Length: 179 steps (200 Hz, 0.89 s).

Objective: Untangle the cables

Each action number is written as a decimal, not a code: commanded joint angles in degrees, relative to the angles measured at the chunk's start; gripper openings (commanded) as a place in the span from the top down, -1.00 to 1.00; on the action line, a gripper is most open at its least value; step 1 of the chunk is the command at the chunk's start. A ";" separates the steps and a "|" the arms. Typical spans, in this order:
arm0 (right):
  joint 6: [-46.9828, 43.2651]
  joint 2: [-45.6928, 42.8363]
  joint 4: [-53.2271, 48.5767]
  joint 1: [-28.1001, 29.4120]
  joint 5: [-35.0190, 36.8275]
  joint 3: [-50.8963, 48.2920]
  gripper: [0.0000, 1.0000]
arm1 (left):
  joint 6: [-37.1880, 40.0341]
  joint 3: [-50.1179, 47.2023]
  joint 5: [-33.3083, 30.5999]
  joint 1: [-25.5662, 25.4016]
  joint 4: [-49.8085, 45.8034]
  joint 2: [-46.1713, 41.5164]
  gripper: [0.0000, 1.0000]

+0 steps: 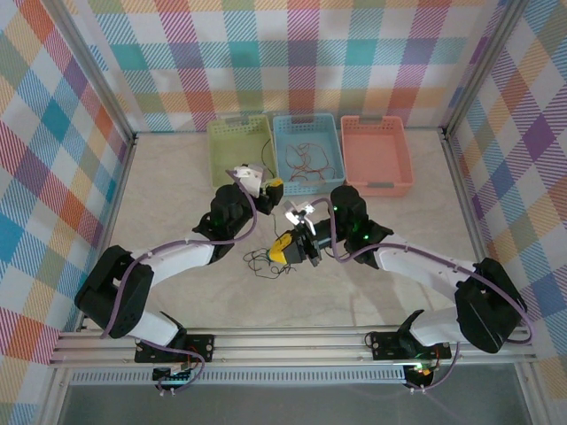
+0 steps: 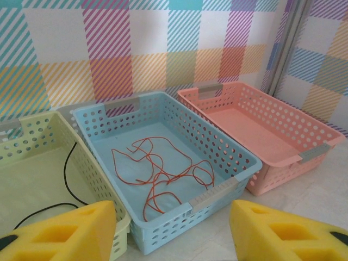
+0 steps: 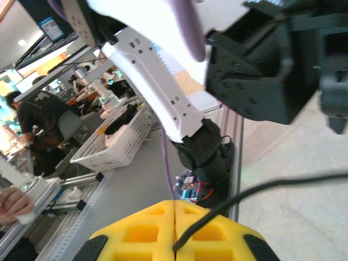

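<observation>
Pulling black cable [image 3: 272,184] from centre tangle [image 1: 264,260] | right fingers [image 3: 136,234] closed on it | left fingers [image 2: 70,234] open, empty | advice: lift slowly, avoid tightening knots

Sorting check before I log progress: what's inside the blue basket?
A tangled orange cable lies on the floor of the blue basket. Its perforated near wall hides the floor's front edge.

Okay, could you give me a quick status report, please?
Left gripper open, empty. Right gripper shut on black cable. Red cable in blue basket; small tangle on table. Nothing blocking.
</observation>
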 commanded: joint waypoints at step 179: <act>-7.91 -20.98 -9.65 2.42 0.07 1.07 1.00 | -1.83 1.47 -0.06 5.05 -5.24 1.44 -0.06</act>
